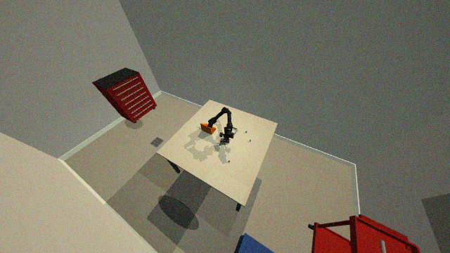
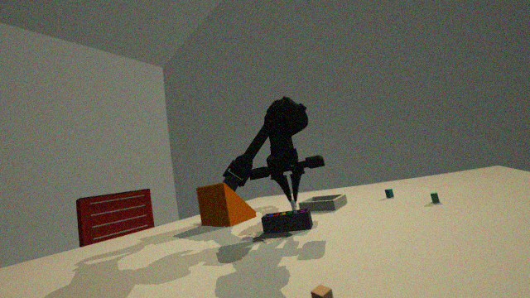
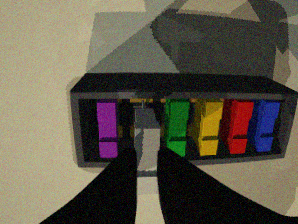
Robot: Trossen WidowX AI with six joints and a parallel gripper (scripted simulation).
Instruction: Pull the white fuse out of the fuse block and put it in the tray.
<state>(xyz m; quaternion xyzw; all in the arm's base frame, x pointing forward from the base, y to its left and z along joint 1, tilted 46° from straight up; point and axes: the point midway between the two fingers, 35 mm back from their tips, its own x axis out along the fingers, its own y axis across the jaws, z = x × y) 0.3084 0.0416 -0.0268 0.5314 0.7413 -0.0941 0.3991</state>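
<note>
Desk (image 2: 414,248), pale beige, carries everything; arm shadows fall across its near left portion. Arm (image 2: 281,136), black, rises from beside an orange wedge-shaped block (image 2: 221,204) and bends down over the fuse block (image 2: 286,220), a dark rectangular housing sitting just in front of the grey tray (image 2: 324,202). Tray and fuse block are near each other but apart. Hand (image 2: 293,204) points straight down, its two dark fingers drawn close and pinching the white fuse (image 2: 293,204). In the exterior view the fuse shows as a small pale piece at the fingertips, raised just above the block's top edge; from this angle I cannot tell whether its lower end has fully cleared the slot. Wrist view: remaining fuses stand in a row in the block, purple fuse (image 3: 107,129) to one side of the fingers, then green (image 3: 177,128), yellow (image 3: 209,128), red (image 3: 241,125) and blue (image 3: 266,124) on the other. Fingers straddle the gap between purple and green. Small cubes lie well apart on the desk: two greenish ones (image 2: 389,193) at far right, a tan one (image 2: 321,291) at the near edge.
</note>
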